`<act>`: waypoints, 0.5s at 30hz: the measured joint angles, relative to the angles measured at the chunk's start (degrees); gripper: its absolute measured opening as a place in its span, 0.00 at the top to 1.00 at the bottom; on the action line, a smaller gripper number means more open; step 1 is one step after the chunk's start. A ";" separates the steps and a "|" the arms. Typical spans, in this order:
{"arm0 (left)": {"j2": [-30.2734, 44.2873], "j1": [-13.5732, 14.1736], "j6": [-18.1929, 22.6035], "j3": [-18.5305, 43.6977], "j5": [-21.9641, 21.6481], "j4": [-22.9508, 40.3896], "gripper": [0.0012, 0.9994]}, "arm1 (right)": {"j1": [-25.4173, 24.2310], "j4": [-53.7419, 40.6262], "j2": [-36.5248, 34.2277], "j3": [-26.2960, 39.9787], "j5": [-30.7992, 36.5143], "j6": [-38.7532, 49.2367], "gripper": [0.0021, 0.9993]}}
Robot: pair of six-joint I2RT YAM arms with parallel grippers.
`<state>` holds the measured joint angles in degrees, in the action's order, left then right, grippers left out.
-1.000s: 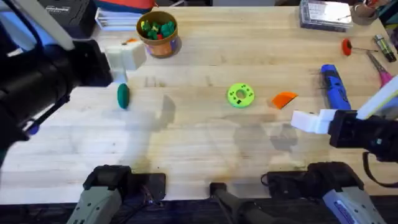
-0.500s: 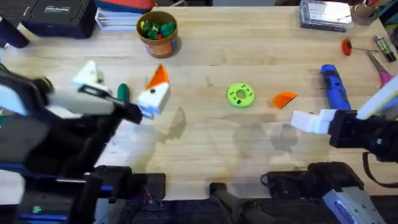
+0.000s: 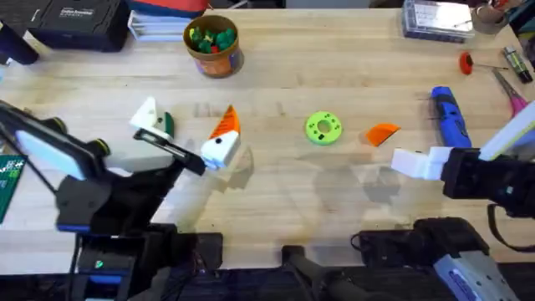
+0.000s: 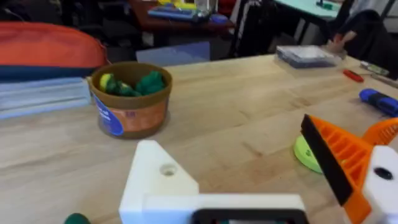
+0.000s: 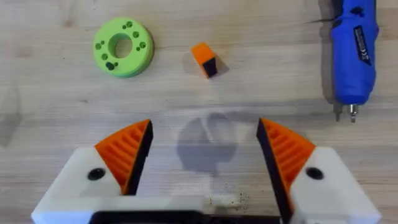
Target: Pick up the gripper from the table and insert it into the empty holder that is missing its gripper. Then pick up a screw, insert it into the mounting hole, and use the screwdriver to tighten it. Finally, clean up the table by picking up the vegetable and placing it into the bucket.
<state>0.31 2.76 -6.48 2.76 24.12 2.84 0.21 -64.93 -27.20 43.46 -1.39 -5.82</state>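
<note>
The left gripper (image 3: 185, 124) sits left of the middle. Its jaws are spread wide, with the little green vegetable (image 3: 167, 124) outside them. It isn't clean-up time yet. Next the orange gripper piece should be picked up from the table and put into the left gripper's empty holder. The right gripper (image 5: 205, 140) is spread too and holds nothing.

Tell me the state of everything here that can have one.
left gripper: open, empty
right gripper: open, empty
screwdriver: lying flat on the table
bucket: upright, holding small toys
vegetable: on the table, outside the bucket
</note>
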 joint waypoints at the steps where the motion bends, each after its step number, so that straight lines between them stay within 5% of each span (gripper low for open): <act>1: -0.01 0.00 -0.02 -0.95 1.19 -0.15 0.01 | 0.00 0.00 -0.02 0.00 0.00 0.00 0.01; 15: -0.01 0.00 1.33 -2.18 21.64 1.45 0.01 | 0.00 0.00 -0.02 0.00 0.00 0.00 0.01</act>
<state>0.30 2.76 -5.15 0.58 45.76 4.29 0.21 -64.93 -27.22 43.46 -1.39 -5.82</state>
